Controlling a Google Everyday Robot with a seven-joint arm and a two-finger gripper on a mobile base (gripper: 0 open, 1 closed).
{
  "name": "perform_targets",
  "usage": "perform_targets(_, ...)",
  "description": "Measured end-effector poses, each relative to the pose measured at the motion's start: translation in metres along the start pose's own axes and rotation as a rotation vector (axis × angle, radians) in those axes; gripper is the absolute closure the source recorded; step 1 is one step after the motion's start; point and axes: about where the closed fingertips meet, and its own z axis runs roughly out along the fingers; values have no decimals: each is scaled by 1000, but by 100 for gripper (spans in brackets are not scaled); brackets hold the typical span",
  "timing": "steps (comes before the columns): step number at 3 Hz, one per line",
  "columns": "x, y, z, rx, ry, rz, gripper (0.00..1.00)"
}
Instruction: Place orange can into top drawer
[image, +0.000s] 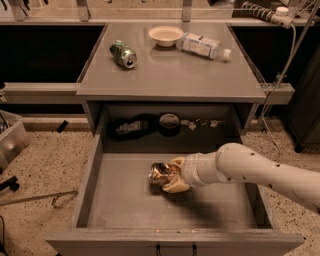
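Note:
The top drawer (120, 210) is pulled wide open, a shallow grey box with a flat floor and low walls. The orange can (160, 173), shiny orange-gold and dented, lies on its side low over the drawer floor near the middle. My gripper (171, 175) comes in from the right on a white arm, and its cream fingers (176, 186) are opening around the can. Whether the can rests on the floor I cannot tell.
On the cabinet top lie a green can (123, 53), a cream bowl (165, 35) and a clear plastic bottle (204, 46). Behind the drawer a dark recess (165, 125) holds tape and clutter. A cable (280, 75) hangs at the right. A clear bin (10, 140) stands at the left.

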Motion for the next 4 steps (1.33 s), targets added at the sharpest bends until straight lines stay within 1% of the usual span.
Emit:
perform_targets(2, 0, 0, 0, 0, 0, 0, 11)
perform_targets(3, 0, 0, 0, 0, 0, 0, 0)
perform_targets(4, 0, 0, 0, 0, 0, 0, 0)
